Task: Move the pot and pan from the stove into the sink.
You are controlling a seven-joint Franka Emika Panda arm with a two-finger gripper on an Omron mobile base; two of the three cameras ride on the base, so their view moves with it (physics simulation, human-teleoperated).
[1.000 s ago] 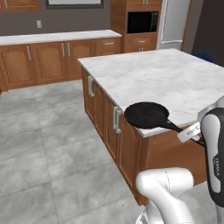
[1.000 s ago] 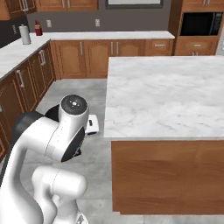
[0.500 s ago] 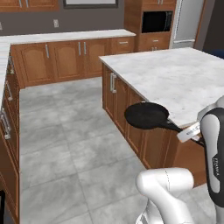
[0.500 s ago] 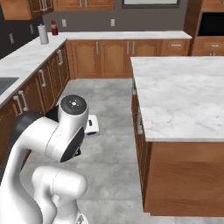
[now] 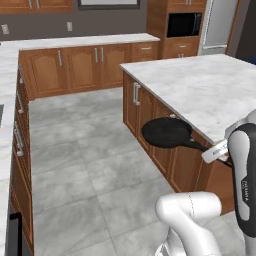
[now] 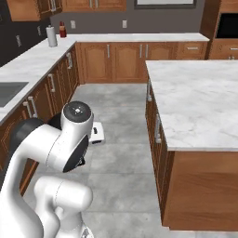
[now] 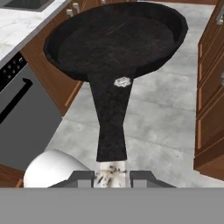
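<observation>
out over the grey floor tiles (image 5: 75,165), between the island worktop (image 5: 210,95) and the wall cabinets, the pan (image 5: 166,132) rides in the air, level, clear of every surface. the gripper (image 7: 112,175) is clamped tight on the near end of its long handle, so the pan's bowl reaches straight out beyond the fingers, as the hand view shows. by my judgement the task stands partway: the pan is off the stove and in transit, not yet delivered. the sink (image 6: 8,92) sits in the left worktop (image 6: 32,60), well apart from the pan. of the pot i can say nothing, so that half is most likely left to do.
</observation>
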